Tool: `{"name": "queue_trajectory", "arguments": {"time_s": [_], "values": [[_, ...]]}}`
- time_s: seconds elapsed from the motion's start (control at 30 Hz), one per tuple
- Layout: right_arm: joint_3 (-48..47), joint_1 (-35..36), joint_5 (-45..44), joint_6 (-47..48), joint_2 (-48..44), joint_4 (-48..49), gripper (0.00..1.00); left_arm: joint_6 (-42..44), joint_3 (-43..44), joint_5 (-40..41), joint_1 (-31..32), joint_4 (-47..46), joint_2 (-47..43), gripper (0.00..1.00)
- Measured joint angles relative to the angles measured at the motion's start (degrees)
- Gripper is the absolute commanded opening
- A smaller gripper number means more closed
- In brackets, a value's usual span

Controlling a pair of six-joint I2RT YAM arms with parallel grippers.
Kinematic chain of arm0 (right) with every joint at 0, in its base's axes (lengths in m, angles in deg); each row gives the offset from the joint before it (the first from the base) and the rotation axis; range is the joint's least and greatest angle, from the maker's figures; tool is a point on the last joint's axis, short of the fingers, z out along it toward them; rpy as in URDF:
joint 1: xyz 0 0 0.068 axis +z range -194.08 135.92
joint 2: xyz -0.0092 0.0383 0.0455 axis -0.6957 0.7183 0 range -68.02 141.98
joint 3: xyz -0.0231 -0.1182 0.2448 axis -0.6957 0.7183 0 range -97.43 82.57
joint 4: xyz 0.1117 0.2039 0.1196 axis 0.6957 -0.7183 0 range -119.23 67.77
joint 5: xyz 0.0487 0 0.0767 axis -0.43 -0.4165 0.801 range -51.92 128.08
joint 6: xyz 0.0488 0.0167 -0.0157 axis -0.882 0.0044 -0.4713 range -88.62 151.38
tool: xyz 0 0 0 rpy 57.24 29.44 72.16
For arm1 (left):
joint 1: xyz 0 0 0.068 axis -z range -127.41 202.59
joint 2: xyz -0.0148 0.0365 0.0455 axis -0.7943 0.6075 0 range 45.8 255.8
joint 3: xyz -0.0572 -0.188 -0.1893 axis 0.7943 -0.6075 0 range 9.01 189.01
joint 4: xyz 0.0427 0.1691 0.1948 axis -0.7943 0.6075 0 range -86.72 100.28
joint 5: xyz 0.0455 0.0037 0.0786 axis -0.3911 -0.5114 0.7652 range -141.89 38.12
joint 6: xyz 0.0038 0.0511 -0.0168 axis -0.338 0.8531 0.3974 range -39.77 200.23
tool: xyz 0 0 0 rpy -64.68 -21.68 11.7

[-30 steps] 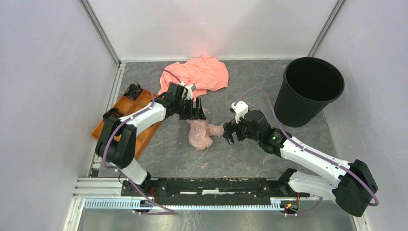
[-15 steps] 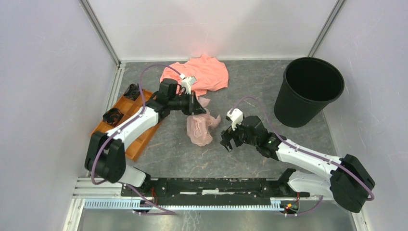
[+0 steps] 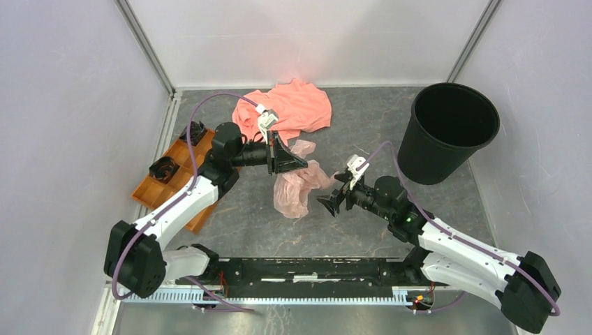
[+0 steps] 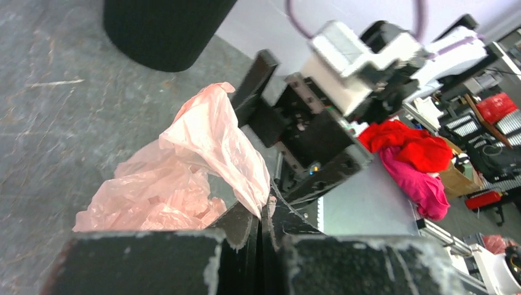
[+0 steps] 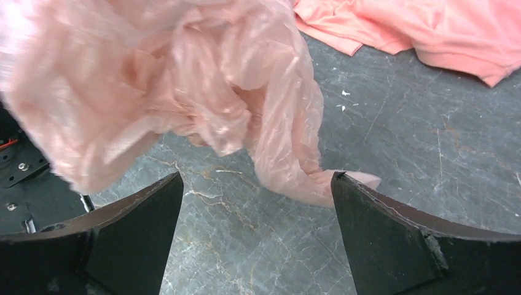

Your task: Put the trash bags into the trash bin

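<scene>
While left gripper [image 3: 301, 165] clamps bag [image 3: 293, 190] edge, pickup step in hand; right gripper [image 3: 334, 197] gapes empty at bag's 3 o'clock. Next: second grip, carry to bin [image 3: 454, 129] at 2 o'clock.

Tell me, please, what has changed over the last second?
The left gripper closed on the pink trash bag and lifted its top edge, drawing it slightly toward the far side. The right gripper, open throughout, tilted level to face the bag from the right. The black trash bin, orange cloth and orange tray stayed put.
</scene>
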Motion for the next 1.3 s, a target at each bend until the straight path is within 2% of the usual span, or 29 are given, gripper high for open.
{"name": "queue_trajectory", "arguments": {"time_s": [0.2, 0.4, 0.47, 0.53, 0.57, 0.6, 0.67, 0.7, 0.83, 0.9, 1.03, 1.13, 1.3], "values": [[1.4, 0.0, -1.4, -0.5, 0.2, 1.0, 0.97, -1.7, -2.2, -3.2, 1.7, -6.7, -4.4, 0.02], [1.5, 0.0, -2.0, -1.2, 0.1, 4.2, 0.89, -3.2, -2.4, -5.6, 3.0, -11.1, -5.4, 0.02], [1.5, 0.0, -1.7, -1.3, 0.2, 5.7, 0.82, -3.2, -2.8, -6.1, 3.2, -12.0, -5.6, 0.02], [1.6, 0.0, -1.3, -1.6, 0.6, 7.2, 0.70, -3.2, -3.0, -6.3, 3.4, -12.5, -5.6, 0.02], [1.6, 0.0, -1.0, -1.9, 0.9, 8.2, 0.55, -3.2, -3.1, -6.3, 3.4, -12.6, -5.6, 0.02], [1.6, 0.0, -0.7, -2.2, 1.4, 9.0, 0.44, -3.2, -3.2, -6.4, 3.4, -12.7, -5.6, 0.02], [1.6, 0.0, -0.5, -2.5, 1.9, 9.7, 0.13, -3.3, -3.2, -6.4, 3.4, -12.9, -5.6, 0.02], [1.7, 0.0, -0.7, -2.4, 2.2, 9.8, 0.01, -3.3, -3.2, -6.4, 3.4, -12.9, -5.6, 0.02], [2.3, 0.1, -4.8, -3.7, 2.0, 8.1, 0.00, -2.9, -3.2, -5.2, 3.4, -11.1, -6.7, 0.02], [3.3, 0.1, -8.3, -3.9, 0.4, 6.5, 0.01, -1.3, -3.2, -1.7, 3.4, -8.0, -8.7, 0.02], [6.1, 0.1, -14.9, -4.1, -5.5, 2.3, 0.00, 2.7, -3.2, 14.8, 2.9, 0.9, -15.6, 0.02], [7.5, 0.1, -17.9, -4.2, -9.2, -0.9, 0.00, 4.2, -3.4, 25.7, 1.6, 3.9, -20.3, 0.02], [7.8, 0.1, -19.0, -4.6, -10.4, -4.3, 0.00, 4.8, -3.6, 34.6, 1.1, 5.9, -21.5, 0.02]]}}
